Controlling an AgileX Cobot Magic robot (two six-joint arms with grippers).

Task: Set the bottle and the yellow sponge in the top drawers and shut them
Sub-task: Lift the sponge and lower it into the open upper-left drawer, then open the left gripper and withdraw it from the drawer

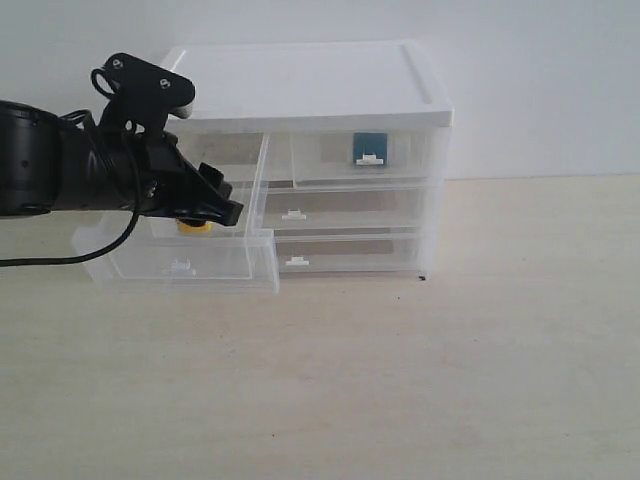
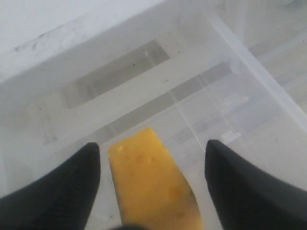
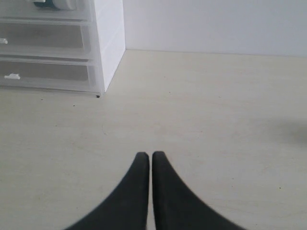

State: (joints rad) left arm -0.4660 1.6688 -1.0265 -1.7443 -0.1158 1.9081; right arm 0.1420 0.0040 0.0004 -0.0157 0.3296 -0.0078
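Note:
The top left drawer [image 1: 180, 262] is pulled out of the white-topped cabinet [image 1: 300, 80]. The yellow sponge [image 1: 194, 226] lies inside it, and the left wrist view shows it [image 2: 148, 182] on the drawer floor. My left gripper [image 1: 212, 203] hangs just above the sponge, open [image 2: 153, 145], with a gap between each finger and the foam. The top right drawer [image 1: 365, 160] is pushed in, and the bottle [image 1: 370, 144] shows through its front as a teal label. My right gripper [image 3: 151, 154] is shut on nothing above bare table, out of the exterior view.
Two full-width drawers [image 1: 345, 207] sit shut below the top ones. The cabinet's lower corner [image 3: 98, 93] stands ahead of the right gripper on the pale wooden table [image 1: 450, 380]. A black cable [image 1: 60, 258] trails from the left arm.

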